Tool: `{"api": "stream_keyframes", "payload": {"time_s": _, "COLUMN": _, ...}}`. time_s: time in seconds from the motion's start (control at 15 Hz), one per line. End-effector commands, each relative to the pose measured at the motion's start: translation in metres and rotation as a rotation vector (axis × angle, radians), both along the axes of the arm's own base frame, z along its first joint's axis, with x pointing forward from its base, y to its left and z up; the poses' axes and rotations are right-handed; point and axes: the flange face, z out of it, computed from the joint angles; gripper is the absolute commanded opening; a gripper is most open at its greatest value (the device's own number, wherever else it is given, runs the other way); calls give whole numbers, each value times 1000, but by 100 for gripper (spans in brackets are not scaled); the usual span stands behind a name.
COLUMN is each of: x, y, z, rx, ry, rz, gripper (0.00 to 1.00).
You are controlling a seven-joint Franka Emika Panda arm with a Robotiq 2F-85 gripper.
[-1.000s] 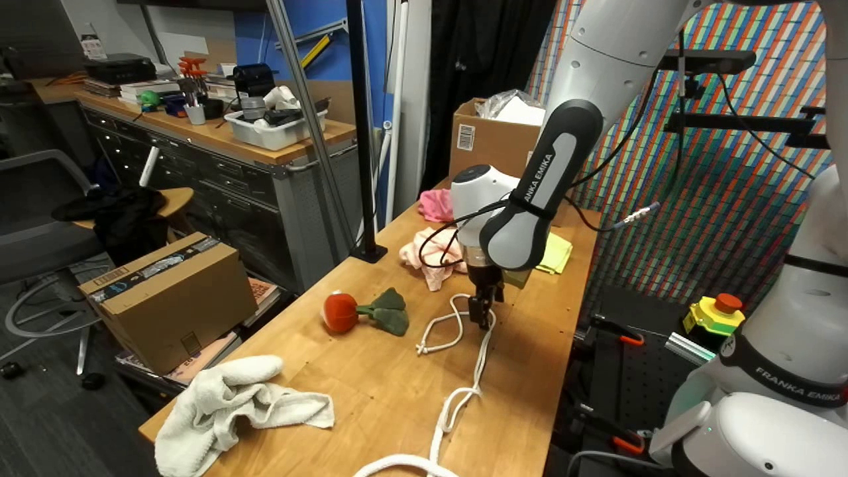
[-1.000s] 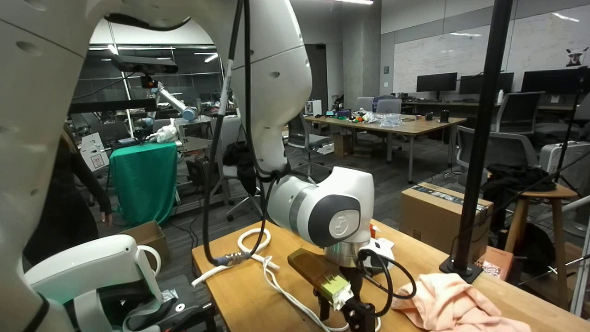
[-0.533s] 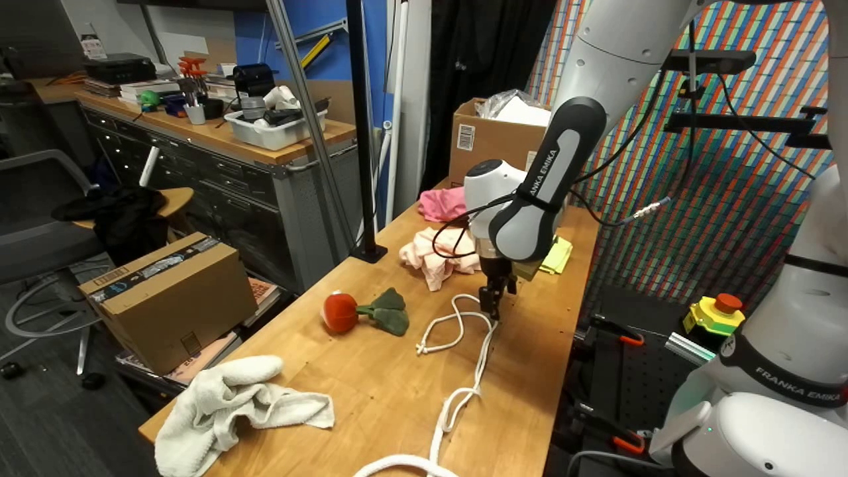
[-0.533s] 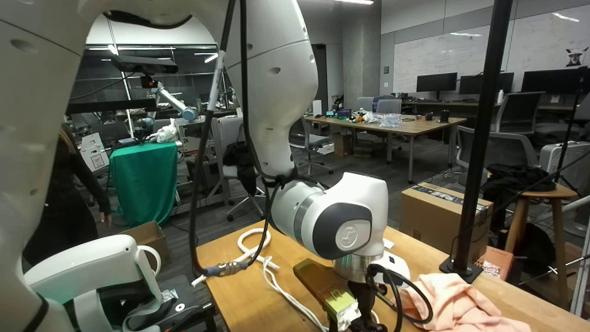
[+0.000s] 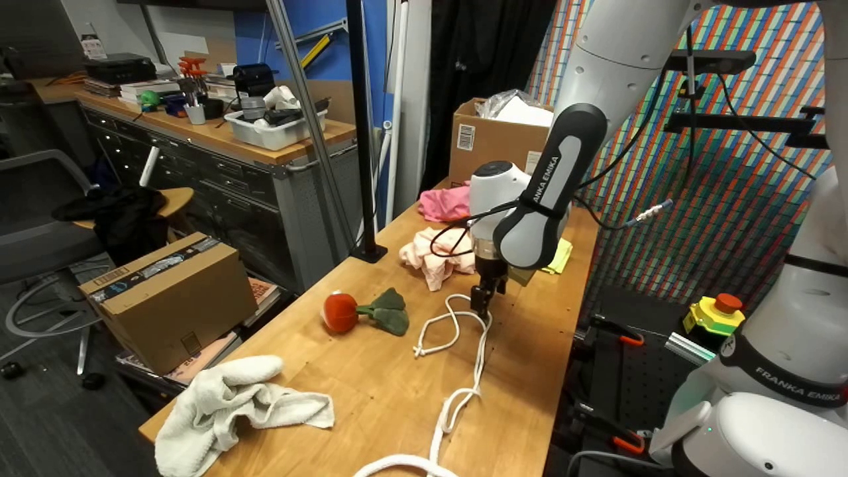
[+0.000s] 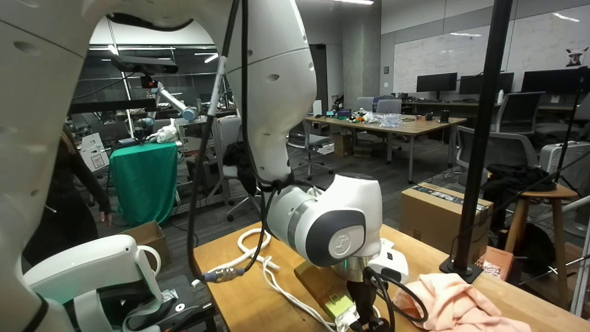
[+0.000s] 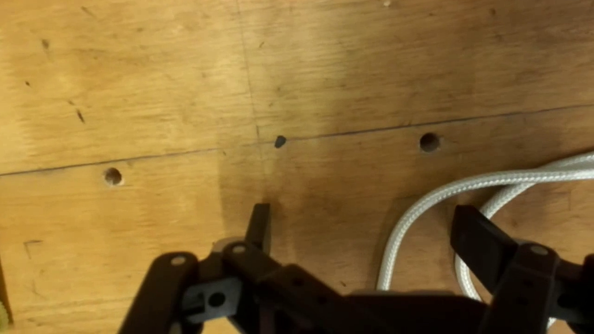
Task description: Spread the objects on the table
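Note:
A thin white cord (image 5: 478, 371) runs along the plank-topped table (image 5: 371, 397), with a loop at its far end. My gripper (image 7: 363, 208) is open low over that loop. One cord strand (image 7: 394, 232) passes between the fingers. The right-hand finger (image 7: 480, 246) covers part of another; whether it touches is unclear. In an exterior view, a red ball (image 5: 340, 313) with a dark green piece (image 5: 389, 313) lies left of the cord. A whitish rag (image 5: 232, 411) is crumpled at the near corner. Pink cloth (image 5: 444, 204), paler pink cloth (image 5: 434, 258) and yellow-green cloth (image 5: 560, 256) lie beyond; the arm partly hides them.
An open cardboard box (image 5: 493, 142) stands at the table's far end. A black post (image 5: 366, 165) rises from one long edge. Beside the table a taped box (image 5: 179, 305) rests low. My arm's base and an emergency stop (image 5: 715, 315) are across the opposite edge.
In an exterior view the gripper first shifted right and up, then came slightly back left. The cord's loop has moved a little to the left with it. The other objects lie unchanged.

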Motion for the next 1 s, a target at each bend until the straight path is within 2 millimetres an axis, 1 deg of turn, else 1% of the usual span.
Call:
{"api": "stream_keyframes", "payload": {"time_s": 0.0, "x": -3, "y": 2, "z": -9, "rx": 17, "ry": -28, "rz": -30, "gripper": 100}}
{"api": "stream_keyframes", "payload": {"time_s": 0.2, "x": -5, "y": -1, "z": -12, "rx": 6, "ry": -30, "rz": -39, "gripper": 100}}
{"api": "stream_keyframes", "payload": {"time_s": 0.33, "x": -7, "y": -7, "z": -13, "rx": -15, "ry": -26, "rz": -49, "gripper": 100}}
{"api": "stream_keyframes", "payload": {"time_s": 0.93, "x": -30, "y": -44, "z": -21, "rx": -53, "ry": -3, "rz": -179, "gripper": 100}}
